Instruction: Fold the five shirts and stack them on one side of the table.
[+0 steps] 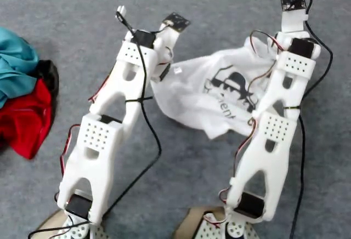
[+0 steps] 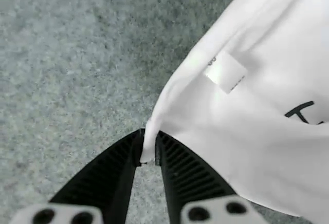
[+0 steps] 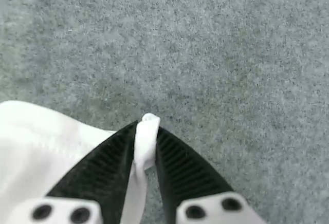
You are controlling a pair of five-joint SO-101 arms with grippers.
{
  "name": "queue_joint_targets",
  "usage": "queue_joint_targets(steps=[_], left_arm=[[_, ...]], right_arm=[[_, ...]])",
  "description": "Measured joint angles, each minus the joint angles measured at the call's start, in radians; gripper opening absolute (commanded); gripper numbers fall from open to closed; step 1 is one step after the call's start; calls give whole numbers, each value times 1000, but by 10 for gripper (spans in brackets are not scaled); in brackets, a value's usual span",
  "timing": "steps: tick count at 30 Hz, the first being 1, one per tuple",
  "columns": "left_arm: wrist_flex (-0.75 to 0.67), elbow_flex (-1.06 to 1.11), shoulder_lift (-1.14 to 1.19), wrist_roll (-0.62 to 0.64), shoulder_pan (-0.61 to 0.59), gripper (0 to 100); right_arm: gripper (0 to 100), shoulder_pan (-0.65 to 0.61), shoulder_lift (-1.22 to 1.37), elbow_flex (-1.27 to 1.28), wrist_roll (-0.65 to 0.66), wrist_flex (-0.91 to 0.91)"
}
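Your left gripper (image 2: pixel 148 149) is pinching a thin ridge of the white shirt (image 1: pixel 211 94), its black jaws pressed together on the cloth. The sewn-in label (image 2: pixel 225 72) lies just beyond the fingertips, so this grip is likely on the neck edge. Your right gripper (image 3: pixel 146 131) is likewise closed on a narrow fold of the same shirt. A small loop of cloth pokes out past its tips, the rest of the garment trails back beside the jaws, and bare grey table (image 1: pixel 192 20) lies ahead. Between the two grippers the shirt rests crumpled on the table with its dark print facing up. Holding it at two separate points along one edge makes sense as a way to draw that edge taut and lay the body flat before any fold. I judge you are at that spreading step. Both pinches are shallow, so a sharp pull could slip the cloth free. The teal shirt (image 1: pixel 13 61), the black shirt (image 1: pixel 49 74) and the red shirt (image 1: pixel 27 118) lie heaped unfolded, well apart from the left gripper on its outer side, so the task looks early.
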Motion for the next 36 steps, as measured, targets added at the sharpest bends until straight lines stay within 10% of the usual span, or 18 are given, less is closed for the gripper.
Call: queue_joint_targets(steps=[15,36], left_arm=[[230,-618,-34,229,-91,18],[232,-150,-1042,272,-226,18]], right_arm=[[4,-38,-296,0,51,233],[5,-48,-1238,-14,242,155]])
